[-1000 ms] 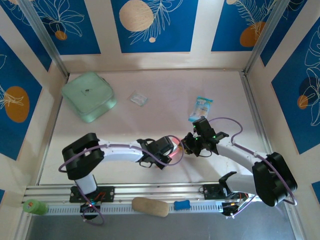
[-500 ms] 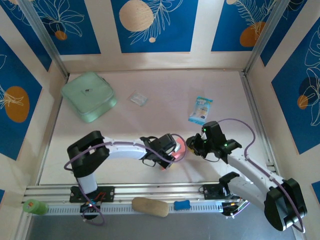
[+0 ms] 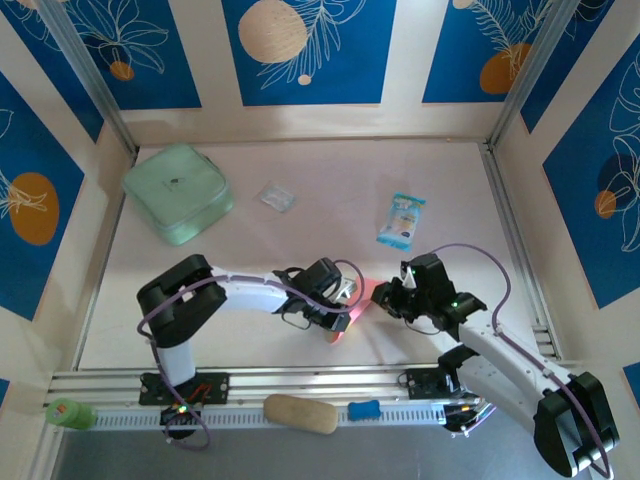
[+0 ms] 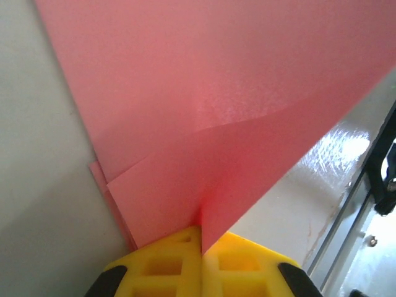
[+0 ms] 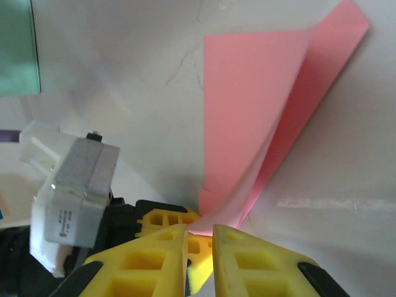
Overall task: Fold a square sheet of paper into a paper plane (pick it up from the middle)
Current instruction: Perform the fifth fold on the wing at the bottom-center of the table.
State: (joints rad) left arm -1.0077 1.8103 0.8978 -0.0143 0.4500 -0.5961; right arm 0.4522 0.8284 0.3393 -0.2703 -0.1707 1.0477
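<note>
The square sheet of paper (image 3: 372, 291) is salmon pink and partly folded, with overlapping flaps and a pointed end (image 5: 247, 99). It lies low over the table between the two grippers. My left gripper (image 4: 202, 238) is shut on a raised crease of the paper (image 4: 204, 93), and it sits at the table's near middle (image 3: 350, 306). My right gripper (image 5: 200, 232) faces it from the right (image 3: 386, 298). Its jaws stand a narrow gap apart, with a curled flap of the paper just at their tips and nothing clearly pinched. The left gripper's yellow fingers (image 5: 162, 219) show behind that gap.
A mint-green pouch (image 3: 178, 192) lies at the back left, a small clear wrapper (image 3: 277, 196) behind the middle, and a blue-and-white snack packet (image 3: 402, 219) at the back right. On the near rail sit a tan block (image 3: 300, 413), a blue piece (image 3: 364, 409) and a green item (image 3: 68, 412).
The right arm has stretched out to the right and its gripper has risen slightly beside the paper. The left gripper has shifted slightly right, still holding the paper.
</note>
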